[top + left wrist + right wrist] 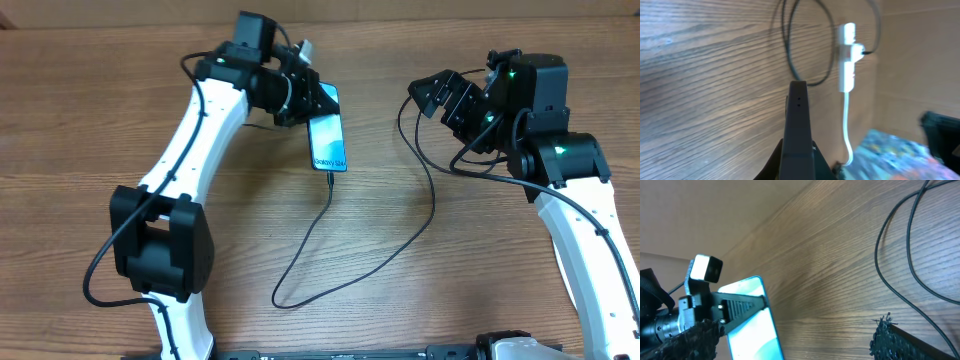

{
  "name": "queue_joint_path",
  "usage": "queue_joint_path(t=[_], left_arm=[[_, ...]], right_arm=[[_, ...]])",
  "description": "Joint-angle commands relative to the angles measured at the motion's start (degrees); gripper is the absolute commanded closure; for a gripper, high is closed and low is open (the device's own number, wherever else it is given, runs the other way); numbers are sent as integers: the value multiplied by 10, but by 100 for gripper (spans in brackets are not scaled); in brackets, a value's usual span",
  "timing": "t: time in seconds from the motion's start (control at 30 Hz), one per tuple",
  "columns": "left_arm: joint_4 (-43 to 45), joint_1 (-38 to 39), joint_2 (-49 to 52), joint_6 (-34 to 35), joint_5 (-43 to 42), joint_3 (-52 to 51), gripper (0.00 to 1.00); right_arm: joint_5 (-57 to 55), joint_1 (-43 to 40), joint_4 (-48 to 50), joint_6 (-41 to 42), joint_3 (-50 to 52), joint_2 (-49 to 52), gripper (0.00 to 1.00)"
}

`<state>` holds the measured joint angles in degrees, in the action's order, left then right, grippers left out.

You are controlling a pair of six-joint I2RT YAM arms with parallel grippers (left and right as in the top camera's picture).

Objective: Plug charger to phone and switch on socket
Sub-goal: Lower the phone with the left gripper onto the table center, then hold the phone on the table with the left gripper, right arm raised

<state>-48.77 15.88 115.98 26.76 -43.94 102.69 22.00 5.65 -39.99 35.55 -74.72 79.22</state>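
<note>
L pincer (320,101) grips phone (330,146) top edge, R pincer (441,98) wide — well apart

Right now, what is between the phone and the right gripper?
Mostly bare table, plus a stretch of the black charger cable near the right gripper, seen from overhead.

White-shelled left arm (195,125) and right arm (590,235), chunky black joints, thin black cables looping alongside; green lights (512,72) glowing on the right wrist.
</note>
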Motion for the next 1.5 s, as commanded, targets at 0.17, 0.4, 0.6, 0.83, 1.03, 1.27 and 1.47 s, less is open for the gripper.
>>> queue_joint_path(t=[0.17, 0.4, 0.6, 0.83, 1.03, 1.27, 1.47], left_arm=[[-7, 34, 31, -15, 55, 9, 95], [-7, 37, 75, -15, 56, 9, 96], [-9, 39, 97, -15, 90, 9, 96], [-7, 55, 103, -2, 136, 9, 96], [-6, 66, 103, 40, 176, 9, 95], [-2, 66, 103, 63, 176, 9, 96], [-3, 66, 103, 63, 176, 8, 96]], right_arm=[[-21, -2, -17, -16, -7, -8, 0], [-32, -2, -28, -16, -7, -8, 0], [-31, -2, -31, -29, -7, -8, 0], [-32, -2, -30, -29, -7, -8, 0], [-32, -2, -30, -29, -7, -8, 0], [-32, -2, -30, -29, -7, -8, 0], [-32, -2, -31, -29, -7, -8, 0]])
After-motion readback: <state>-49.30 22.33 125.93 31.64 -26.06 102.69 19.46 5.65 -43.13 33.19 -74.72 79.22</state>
